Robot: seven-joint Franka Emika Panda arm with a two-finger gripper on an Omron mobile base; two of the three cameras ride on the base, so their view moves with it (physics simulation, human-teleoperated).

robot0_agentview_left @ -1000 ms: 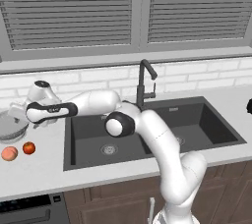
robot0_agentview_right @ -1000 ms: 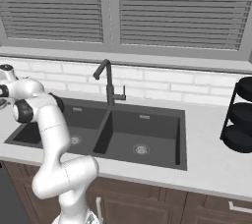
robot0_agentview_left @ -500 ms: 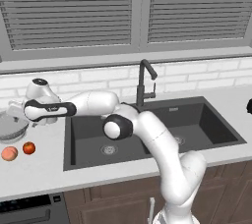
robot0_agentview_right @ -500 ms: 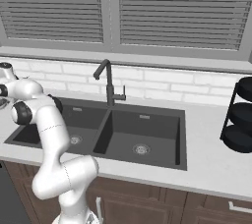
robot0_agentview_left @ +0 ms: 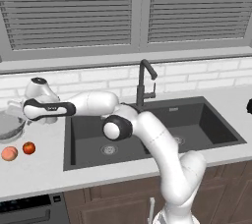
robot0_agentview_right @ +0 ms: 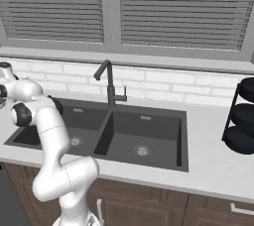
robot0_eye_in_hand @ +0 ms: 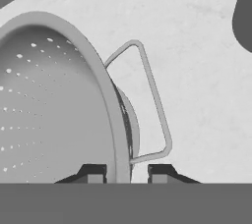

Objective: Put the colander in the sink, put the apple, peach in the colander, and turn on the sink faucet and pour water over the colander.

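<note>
The claw [robot0_eye_in_hand: 127,174] is open around the rim of the colander [robot0_eye_in_hand: 59,105], one finger inside the bowl and one outside, just beside its wire handle. The colander sits on the tabletop [robot0_agentview_left: 34,169] left of the sink [robot0_agentview_left: 147,129], with the apple [robot0_agentview_left: 29,148] and peach [robot0_agentview_left: 9,154] near it.

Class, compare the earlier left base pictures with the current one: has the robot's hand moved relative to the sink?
Hardly. The hand has stayed in nearly the same place, left of the sink and by the colander, whose rim its open gripper now straddles.
</note>
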